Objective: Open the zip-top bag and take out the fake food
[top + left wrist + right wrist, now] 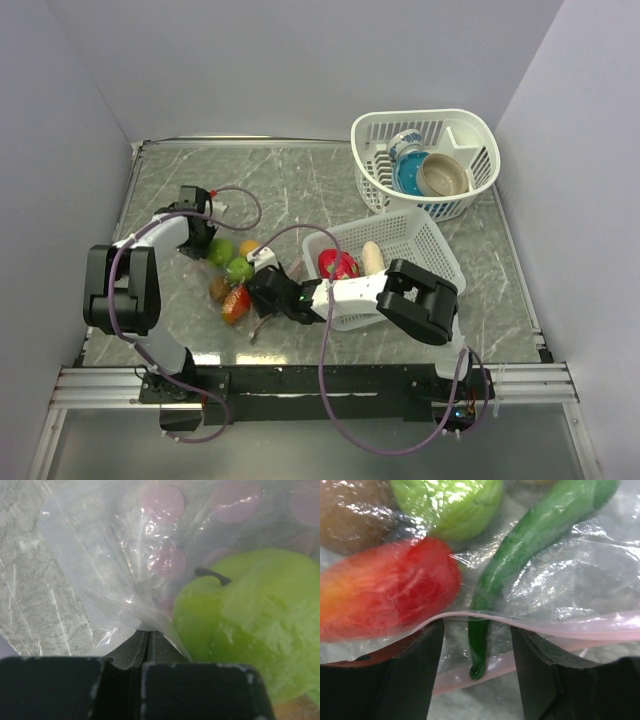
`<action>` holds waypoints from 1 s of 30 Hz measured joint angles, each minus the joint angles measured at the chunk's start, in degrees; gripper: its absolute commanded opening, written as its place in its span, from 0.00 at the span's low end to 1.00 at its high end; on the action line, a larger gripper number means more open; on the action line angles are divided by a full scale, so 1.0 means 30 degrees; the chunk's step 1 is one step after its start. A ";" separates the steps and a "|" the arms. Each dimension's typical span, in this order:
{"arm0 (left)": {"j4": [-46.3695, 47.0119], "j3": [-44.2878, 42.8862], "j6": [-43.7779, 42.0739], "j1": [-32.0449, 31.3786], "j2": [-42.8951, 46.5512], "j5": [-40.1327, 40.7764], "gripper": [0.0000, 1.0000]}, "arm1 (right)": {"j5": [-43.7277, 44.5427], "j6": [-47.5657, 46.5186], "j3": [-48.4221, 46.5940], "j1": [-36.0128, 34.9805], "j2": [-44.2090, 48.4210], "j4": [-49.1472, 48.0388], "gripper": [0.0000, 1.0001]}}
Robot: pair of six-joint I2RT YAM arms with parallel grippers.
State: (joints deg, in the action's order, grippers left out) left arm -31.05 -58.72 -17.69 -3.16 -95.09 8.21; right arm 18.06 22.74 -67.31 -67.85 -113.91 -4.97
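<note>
Clear bag [228, 278] with pink zip strip [570, 626] lies left of centre on table [300, 185]. Inside are a green apple [250, 625], a red piece [385, 595] and a green pepper [530, 540]. Left gripper [145, 650] is clamped on the bag's far edge. Right gripper [477, 672] jaws stand apart, with the strip crossing between them.

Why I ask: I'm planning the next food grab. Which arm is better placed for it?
Right, likely. The right claw stands open at the zip-top bag mouth, the green vegetable between its fingers. The left claw is shut on the bag plastic, pinning it.
</note>
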 measured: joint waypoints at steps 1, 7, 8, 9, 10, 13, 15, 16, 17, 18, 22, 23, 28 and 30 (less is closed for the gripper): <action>0.0000 0.0087 0.0007 0.0000 0.0109 -0.0007 0.01 | -0.0073 0.0000 -0.0066 0.0000 0.0000 0.0022 0.50; 0.0029 0.0372 0.0000 0.0000 0.0444 0.0000 0.01 | -0.0022 0.0022 -0.0022 0.0000 -0.0066 0.0044 0.07; 0.0058 0.0444 0.0000 -0.0007 0.0459 0.0015 0.01 | -0.0022 0.0087 0.0124 0.0000 0.0029 -0.0029 0.05; 0.0073 0.0510 0.0000 -0.0007 0.0459 0.0029 0.01 | -0.0022 0.0080 0.0357 0.0000 0.0226 -0.0022 0.03; 0.0087 0.0539 0.0007 -0.0015 0.0459 0.0058 0.01 | -0.0029 0.0138 0.0699 -0.0015 0.0539 0.0102 0.02; 0.0182 0.0627 0.0007 -0.0015 0.0459 0.0226 0.01 | -0.0058 0.0291 0.2062 -0.0117 0.2164 0.0933 0.00; 0.0240 0.0627 0.0044 0.0029 0.0430 0.0262 0.01 | -0.0226 0.0364 0.2958 -0.0248 0.3963 0.1814 0.00; 0.0291 0.0627 0.0095 0.0066 0.0350 0.0255 0.01 | -0.0342 0.0415 0.3249 -0.0313 0.4750 0.2113 0.00; 0.0299 0.0597 0.0153 0.0153 0.0197 0.0233 0.01 | -0.0619 0.0466 0.3643 -0.0379 0.5901 0.2499 0.00; 0.0328 0.0561 0.0219 0.0262 0.0007 0.0211 0.01 | -0.0874 0.0532 0.3949 -0.0408 0.6972 0.2965 0.00; 0.0095 0.0226 0.0386 0.1078 -0.0663 -0.0517 0.01 | -0.1158 0.0809 0.4918 -0.0525 1.0907 0.4503 0.00; 0.0000 0.0087 0.0444 0.1341 -0.0765 -0.0743 0.01 | -0.0860 0.0962 0.5268 -0.0539 1.1999 0.4896 0.00; -0.0262 -0.0255 0.0743 0.2106 -0.0838 -0.1508 0.01 | 0.0750 0.1639 0.6470 0.0474 1.6859 0.6878 0.00; -0.0379 -0.0255 0.0794 0.2098 -0.0823 -0.1668 0.01 | 0.1428 0.1858 0.6630 0.1574 1.8214 0.7278 0.00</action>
State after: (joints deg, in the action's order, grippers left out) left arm -32.18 -59.48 -15.31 3.14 -97.56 3.20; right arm 22.35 28.32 -47.42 -63.13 -59.27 16.86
